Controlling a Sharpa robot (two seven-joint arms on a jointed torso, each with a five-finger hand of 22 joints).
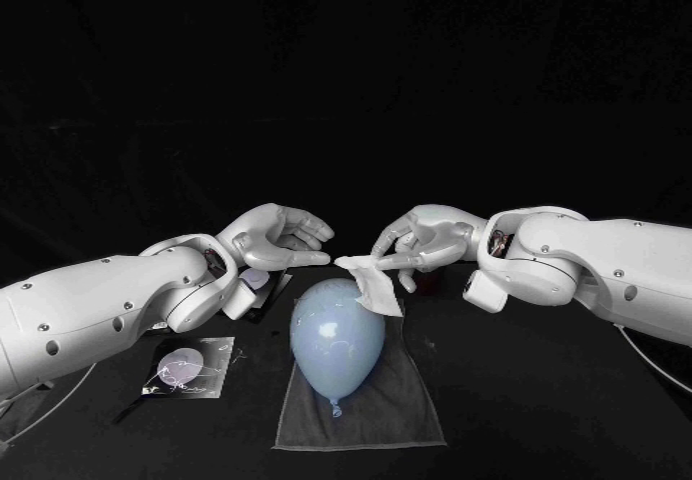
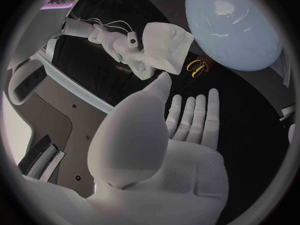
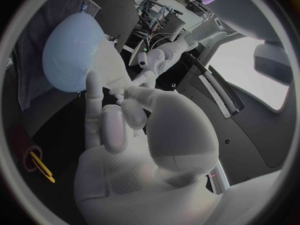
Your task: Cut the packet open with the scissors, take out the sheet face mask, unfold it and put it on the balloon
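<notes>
Right hand [image 1: 418, 240] is pinching the apparently folded mask [image 1: 375, 285] over the balloon [image 1: 335, 335]'s far end; left hand [image 1: 277, 240] is hovering beside, empty, fingers spread.

Dim, seemingly overhead light glints on the balloon [image 2: 240, 27]; wrist-view edges bend.

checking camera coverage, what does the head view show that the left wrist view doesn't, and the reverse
Head view: the white left arm and the knotted neck of the pale blue balloon. Left wrist view: the yellow scissor handles and the empty palm of the left hand. Both: that balloon and the right hand holding the white folded sheet mask.
</notes>
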